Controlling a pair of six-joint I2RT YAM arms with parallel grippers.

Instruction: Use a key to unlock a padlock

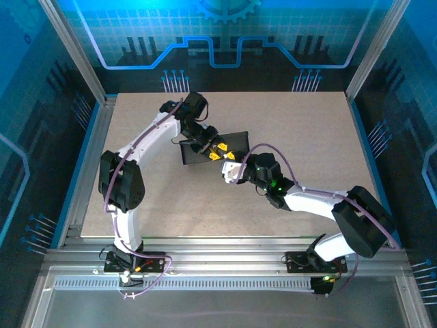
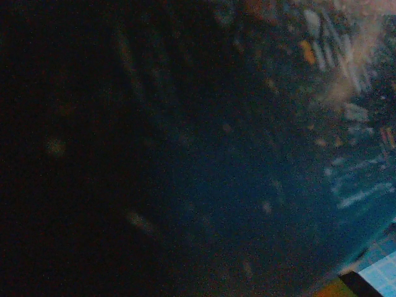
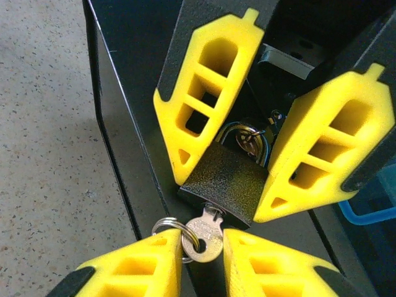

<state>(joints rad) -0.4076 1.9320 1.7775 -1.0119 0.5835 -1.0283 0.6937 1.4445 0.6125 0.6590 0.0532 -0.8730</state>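
1. Right wrist view: the yellow fingers (image 3: 253, 247) of my right gripper (image 3: 206, 238) stand at a narrow gap. The head of the key (image 3: 199, 242) sits loosely in that gap, right at the tips.
2. The key blade runs straight ahead from my tips into the bottom of the padlock (image 3: 226, 179). The key is seated in the lock with its flat face toward the camera.
3. The key ring (image 3: 168, 228) hangs off the key head and lies against one of my fingertips.
4. The left gripper (image 3: 224, 195) faces mine head-on from the far side. Its two fingers are clamped on the padlock body, one touching each side face.
5. The shackle (image 3: 247, 137) sits just beyond the padlock body, between the left gripper's fingers. It loops through a metal fitting on the black box (image 3: 136, 124). I can't tell if it's latched.
6. Top external view: both grippers meet tip to tip at the box, which rests on the speckled table (image 1: 307, 123). The key and padlock are too small to make out there.
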